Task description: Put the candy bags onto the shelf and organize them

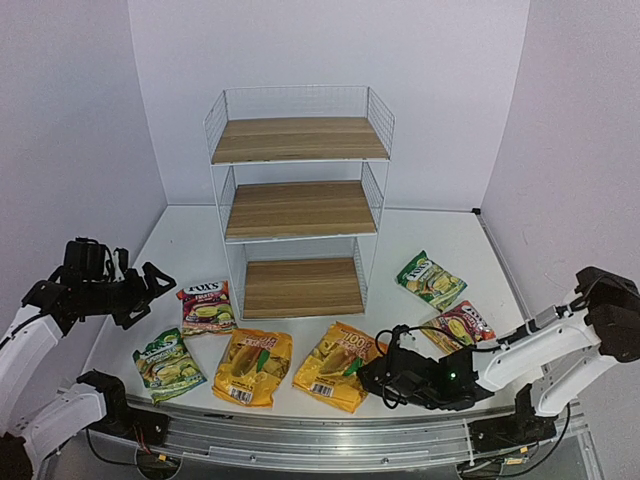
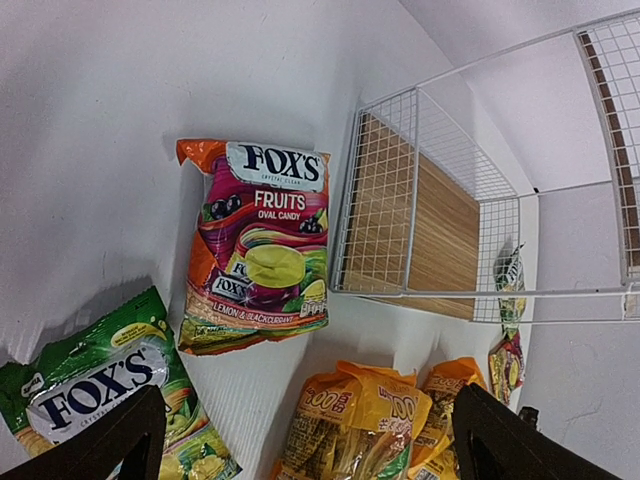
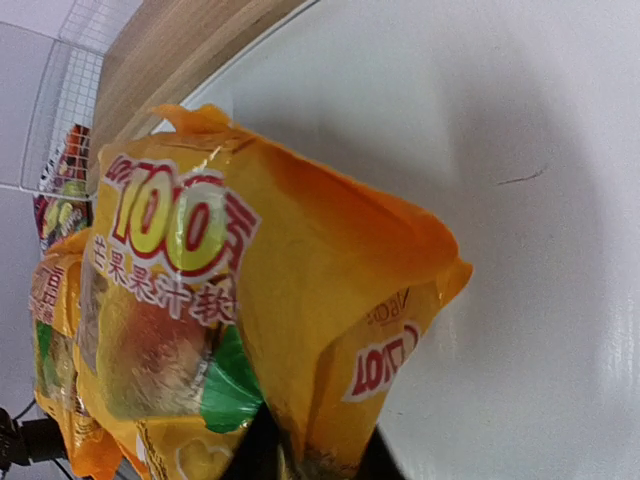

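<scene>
The shelf [image 1: 300, 180] stands at the back centre, all three boards bare. Six candy bags lie in front of it: red/pink [image 1: 206, 306], green [image 1: 168, 364], yellow [image 1: 252, 365], yellow [image 1: 338, 363], green [image 1: 430, 278], red [image 1: 462, 325]. My right gripper [image 1: 375, 372] is low at the right edge of the right yellow bag and shut on it; the right wrist view shows the bag [image 3: 260, 280] creased between the fingers [image 3: 375, 465]. My left gripper [image 1: 150, 285] is open and empty, raised left of the red/pink bag [image 2: 258, 245].
White walls close in the table on the left, back and right. A metal rail [image 1: 330, 440] runs along the near edge between the arm bases. The left wrist view shows the shelf's bottom tier [image 2: 420, 210] and the left green bag [image 2: 110, 400].
</scene>
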